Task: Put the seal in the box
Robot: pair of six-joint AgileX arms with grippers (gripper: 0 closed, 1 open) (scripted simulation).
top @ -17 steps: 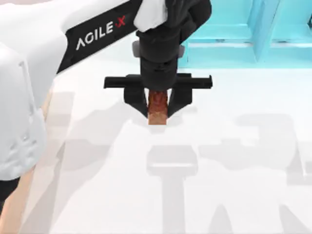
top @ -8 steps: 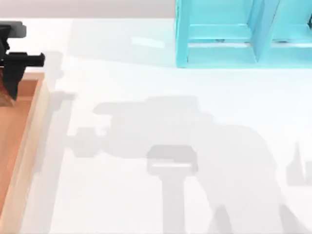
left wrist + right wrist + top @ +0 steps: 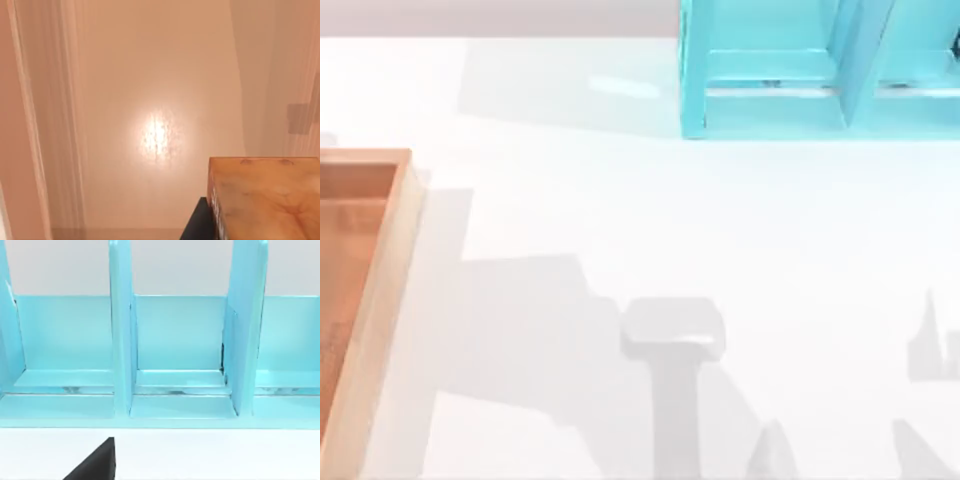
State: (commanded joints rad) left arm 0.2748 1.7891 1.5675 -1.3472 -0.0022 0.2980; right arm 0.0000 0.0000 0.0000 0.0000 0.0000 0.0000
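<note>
From above, the box sits at the left edge of the white bench, its light tan wall running along the right side of its orange-brown floor. A turquoise shelf unit stands at the far right of the bench, well apart from the box.

In the left wrist view the seal fills the near corner, its pale orange base face turned to the camera, with a dark finger of the left gripper against its side. Behind it lies the glossy inner floor of the box, so the seal is over the box; whether it touches the floor I cannot tell. The left fingers appear clenched on the seal.

The right wrist view faces the shelf unit's compartments across the bench, with one dark fingertip at its edge; whether the right fingers are released or clenched I cannot tell.
</note>
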